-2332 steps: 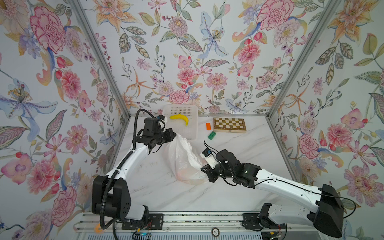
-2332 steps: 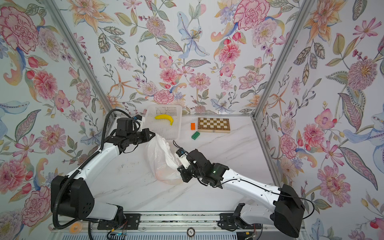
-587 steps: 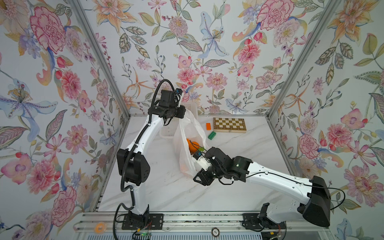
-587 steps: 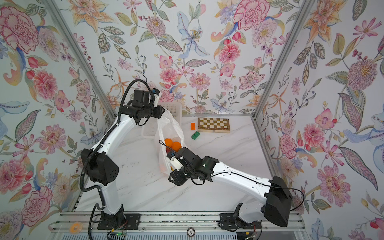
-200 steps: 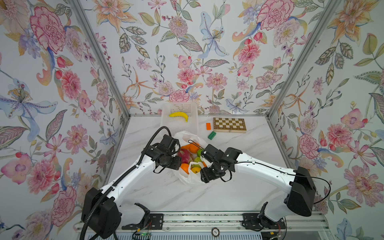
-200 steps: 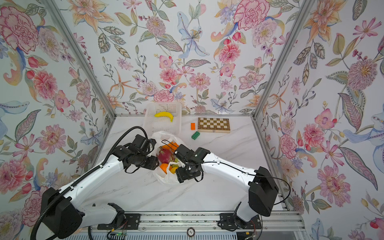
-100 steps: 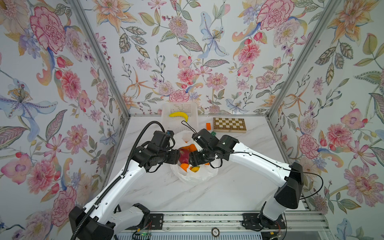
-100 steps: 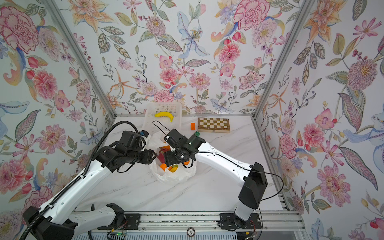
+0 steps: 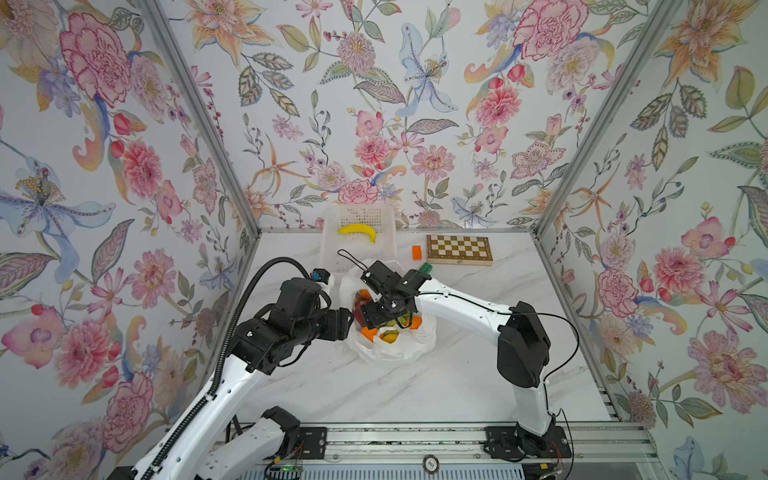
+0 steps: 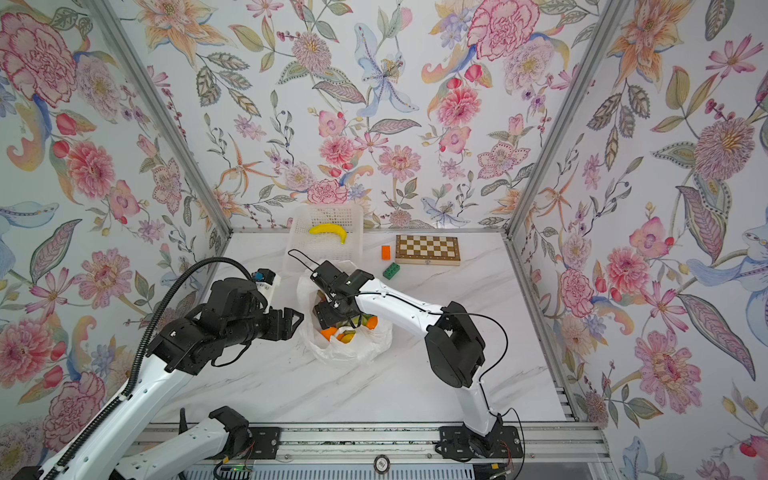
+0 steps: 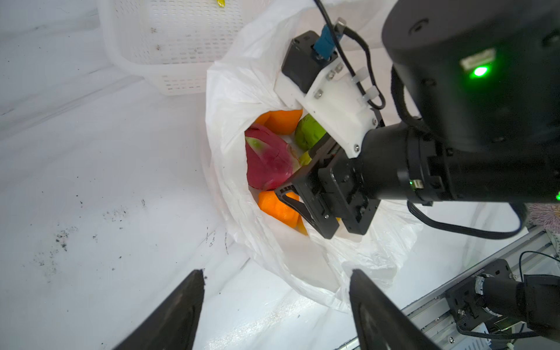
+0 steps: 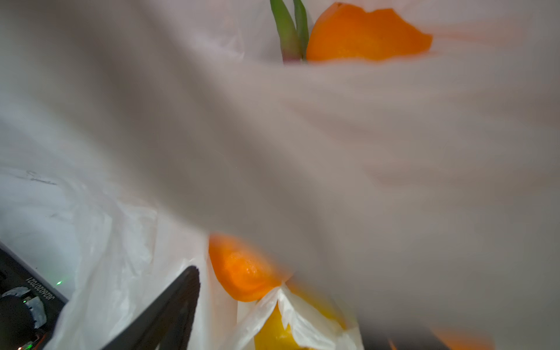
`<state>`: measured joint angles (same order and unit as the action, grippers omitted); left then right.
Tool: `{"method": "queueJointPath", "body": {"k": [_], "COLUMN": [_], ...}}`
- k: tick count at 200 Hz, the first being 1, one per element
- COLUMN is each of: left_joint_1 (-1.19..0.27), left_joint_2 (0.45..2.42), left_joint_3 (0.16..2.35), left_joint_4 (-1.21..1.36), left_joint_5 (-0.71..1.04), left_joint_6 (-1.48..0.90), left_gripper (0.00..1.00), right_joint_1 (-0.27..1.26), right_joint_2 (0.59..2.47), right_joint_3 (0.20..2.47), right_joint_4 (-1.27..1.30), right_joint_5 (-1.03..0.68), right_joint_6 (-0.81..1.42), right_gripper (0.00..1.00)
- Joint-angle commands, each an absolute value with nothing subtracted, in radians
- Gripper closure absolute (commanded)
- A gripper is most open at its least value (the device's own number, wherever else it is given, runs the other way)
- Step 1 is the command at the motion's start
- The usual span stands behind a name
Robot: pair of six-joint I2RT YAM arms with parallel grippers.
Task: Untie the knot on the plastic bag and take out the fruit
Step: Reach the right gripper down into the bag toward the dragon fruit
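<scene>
1. The plastic bag (image 9: pixel 399 351) sits on the bench (image 9: pixel 415 395) with its mouth open and no knot showing. The step in hand therefore looks like lifting out the fruit (image 9: pixel 369 332).
2. The right fingers (image 12: pixel 169 312) are down inside the bag. Only 1 finger shows because bag film hides the other, so it cannot be told whether they grip anything. An orange (image 12: pixel 242 272) lies just beside that finger, with a yellow fruit (image 12: pixel 272 336) next to it.
3. To do this well, they should close on 1 fruit alone, across its middle. No film should be caught against the skin, and the lift should go straight up through the mouth.
4. The left fingers (image 11: pixel 181 312) are spread wide and empty, just outside the bag's rim. Pinning that rim down would probably stop the bag rising with the fruit.
5. Ahead of the left fingers lie a dragon fruit (image 11: pixel 266 157) and a green fruit (image 11: pixel 309 135).
6. Loose film drapes across the right wrist view and may snag.
7. Beyond the bag from both sets of fingers stands a basket (image 9: pixel 328 249) holding a banana (image 9: pixel 358 231). A chessboard (image 9: pixel 459 249), an orange brick (image 9: pixel 416 252) and a green brick (image 10: pixel 390 271) lie clear of the fingers.
</scene>
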<state>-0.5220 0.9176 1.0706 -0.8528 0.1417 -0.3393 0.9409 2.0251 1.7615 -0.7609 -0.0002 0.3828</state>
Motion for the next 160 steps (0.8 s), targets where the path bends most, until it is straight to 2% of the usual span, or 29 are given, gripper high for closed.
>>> {"method": "queueJointPath", "body": {"k": [1,24,51,124,160], "left_joint_1": [-0.512,-0.512,-0.512,-0.512,-0.513], "left_joint_2": [0.908,0.908,0.912,0.921,0.912], "left_joint_3": [1.051,1.047,1.048,1.052,1.034], "left_joint_4": [-0.847,-0.841,-0.838,-0.824,-0.812], "left_joint_5": [0.147,0.158,0.156,0.167,0.167], "left_joint_6": [-0.344,-0.334,-0.318,-0.293,-0.314], "left_gripper": [0.15,0.08,0.05,0.06,0.06], "right_joint_1": [0.930,0.918,0.902,0.902,0.897], "right_joint_2": [2.050,2.059,2.082,2.178,2.197], "right_joint_3": [1.756,1.743,1.730,1.725,1.696], "right_joint_4": [-0.678,-0.623,-0.571,-0.533,-0.502], "right_joint_5": [0.012,-0.001,-0.028,-0.046,-0.051], "right_joint_6": [0.323,0.309,0.312,0.342,0.356], "right_gripper": [0.01,0.01,0.01,0.02,0.09]}}
